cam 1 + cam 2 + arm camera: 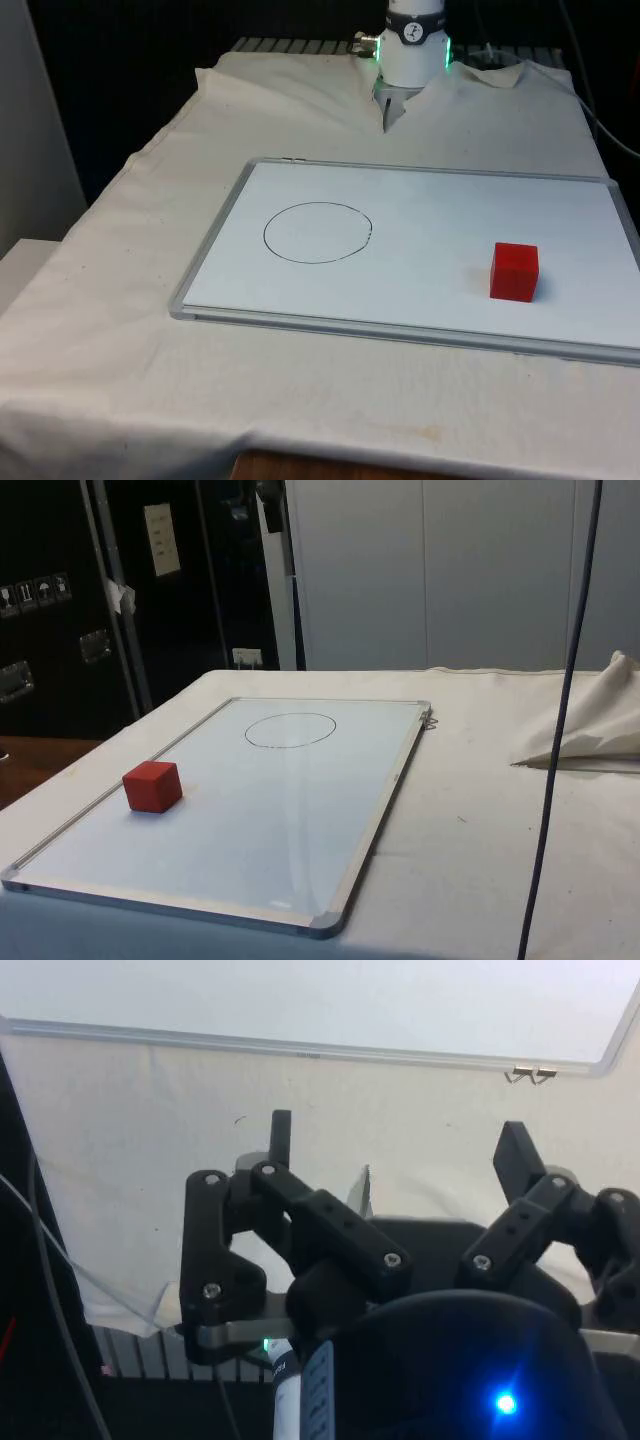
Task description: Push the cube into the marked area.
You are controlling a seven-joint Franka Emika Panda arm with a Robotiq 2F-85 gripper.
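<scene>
A red cube (pixel 514 271) sits on a white board (pixel 430 250), near the board's end at the front view's right. A thin black circle (pixel 318 232) is drawn on the board towards the front view's left, well apart from the cube. The side view has the cube (pixel 152 786) close to the board's (pixel 300 810) near left edge, with the circle (pixel 290 730) farther back. In the wrist view my gripper (pixel 400 1150) is open with nothing between its fingers. It hangs over the white cloth, just off the board's framed edge (pixel 300 1052).
The board lies flat on the cloth-covered table (pixel 110 330). A raised fold of cloth (pixel 590 730) stands beside the board, and a dark cable (pixel 560 730) hangs in front of it. A small metal clip (pixel 530 1073) sits at the board's corner.
</scene>
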